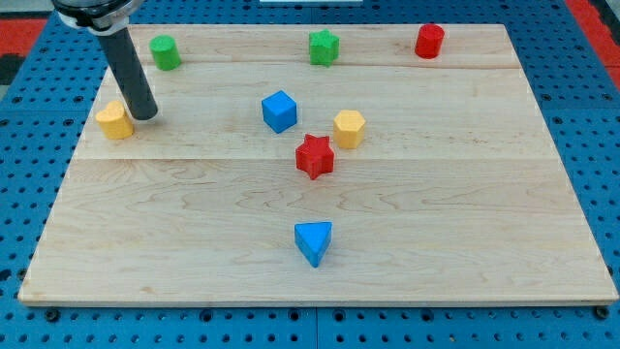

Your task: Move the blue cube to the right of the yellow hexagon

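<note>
The blue cube [279,111] sits near the board's middle, to the left of and slightly above the yellow hexagon [349,128]. The two are apart by a small gap. My tip [144,114] rests at the view's left, just right of a second yellow block [114,120], touching or nearly touching it. The tip is far to the left of the blue cube.
A red star [314,156] lies just below the cube and hexagon. A blue triangle [313,241] sits lower middle. A green cylinder [165,51], a green star [323,47] and a red cylinder [429,41] line the top edge of the wooden board [484,194].
</note>
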